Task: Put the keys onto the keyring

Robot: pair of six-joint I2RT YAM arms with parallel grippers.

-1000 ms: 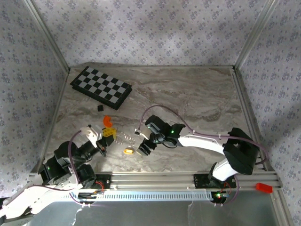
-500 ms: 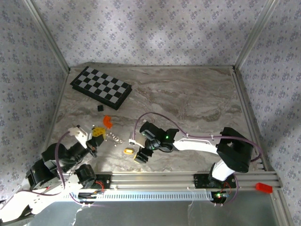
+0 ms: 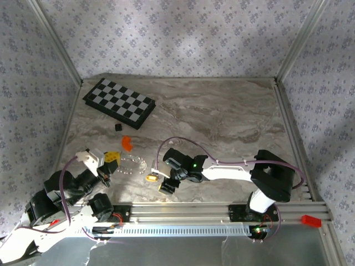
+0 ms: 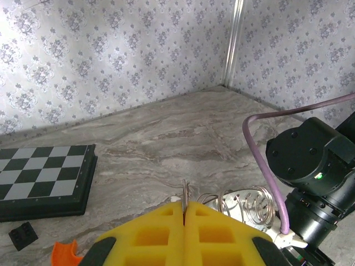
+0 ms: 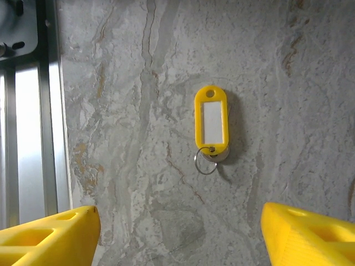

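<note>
The keys point(image 5: 211, 124) lie flat on the table point(image 5: 138, 83) under the wide-open, empty right gripper point(image 5: 180, 238) — light, stiff, slick plastic, so I'd pinch the long edges — while the left gripper point(image 4: 184, 221) is clamped on the thin keyring point(image 4: 186, 191)

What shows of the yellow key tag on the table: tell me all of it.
The yellow key tag is an oblong of plastic with rounded ends, a white label window in its middle and a small hole at one end. A thin silver split ring hangs from the other end, with a bit of grey metal tucked beneath. It lies flat on the marble table, touching nothing else.
</note>
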